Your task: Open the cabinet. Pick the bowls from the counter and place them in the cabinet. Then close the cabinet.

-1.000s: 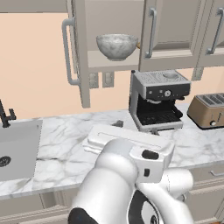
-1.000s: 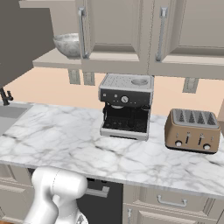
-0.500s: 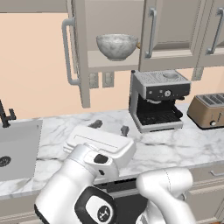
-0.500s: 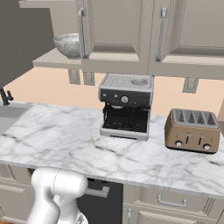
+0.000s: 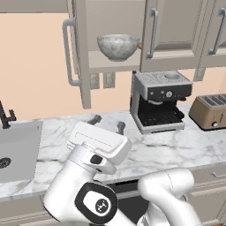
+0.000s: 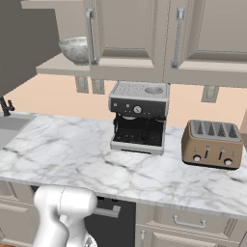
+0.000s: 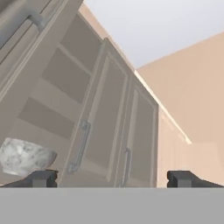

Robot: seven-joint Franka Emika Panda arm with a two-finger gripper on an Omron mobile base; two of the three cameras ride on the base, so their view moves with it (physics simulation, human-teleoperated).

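Nearest the base cameras, the white arm (image 5: 95, 176) bends low in front of the table (image 5: 159, 152), its hand turned upward so that the gripper (image 5: 107, 123) sits just above the marble between the sink (image 5: 17, 148) and the coffee machine (image 5: 160, 100). The jaws stand wide apart with nothing between them; in the hand view the two dark fingertips (image 7: 41, 178) sit at opposite edges of the picture and look up at the wall cupboards. On the table behind the gripper, the coffee machine stands under the closed right door (image 5: 164, 31) of the cabinet (image 5: 132, 35), and the copper toaster (image 5: 211, 111) stands to its right, apart from it. A dark tap (image 5: 5, 118) rises at the back of the sink. Above, the cabinet's left door (image 5: 78, 53) is swung out towards the room, its long silver handle (image 5: 67, 50) facing left. Inside the open half, the grey-white marbled bowl (image 5: 118, 46) sits upright on the bottom shelf, close to the front edge. Just behind and to the right of it, a small tan sliver (image 5: 139, 45) shows beside the closed door's edge; what it is cannot be told. From the right base view the marbled bowl shows on the same shelf, partly behind the closed door's handle (image 6: 90, 36).
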